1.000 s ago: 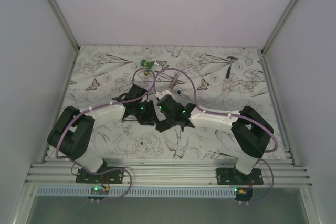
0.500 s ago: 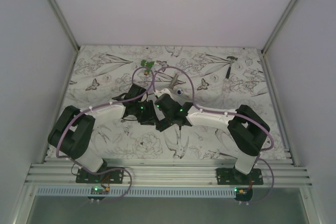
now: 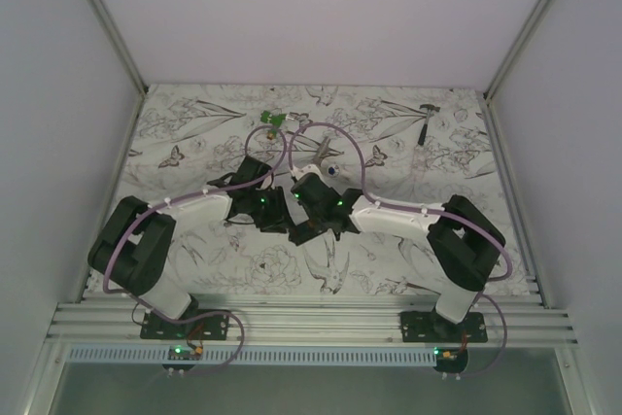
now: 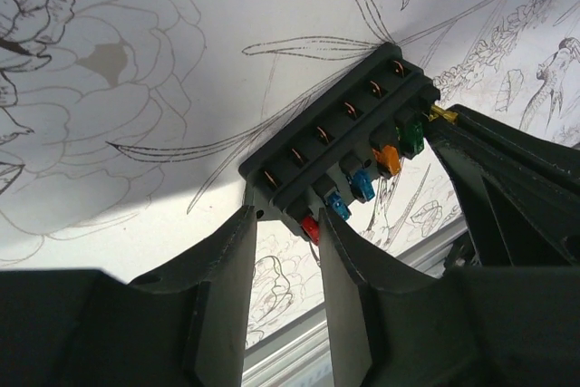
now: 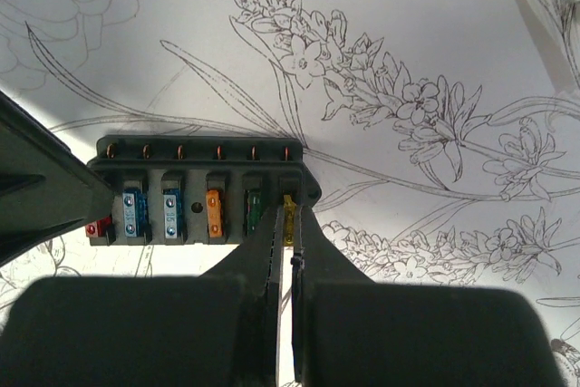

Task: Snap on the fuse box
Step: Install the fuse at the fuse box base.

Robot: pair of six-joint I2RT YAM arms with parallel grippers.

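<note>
The small black rectangular plastic fuse box [image 5: 199, 174] sits just below the middle of the white, flower-printed desk [image 3: 194, 123], between the two arms. Its row of slots holds red, two blue, orange and green fuses. The left gripper [image 4: 285, 224] clamps the box's end by the red fuse [image 4: 310, 227], one finger on each side. The right gripper [image 5: 288, 224] is pinched closed on a thin yellow fuse [image 5: 288, 213] at the last slot, beside the green one. Well apart at the far edge lie a green clip-like piece [image 3: 273, 121], a grey metal tool [image 3: 321, 151] and a small hammer [image 3: 426, 121].
</note>
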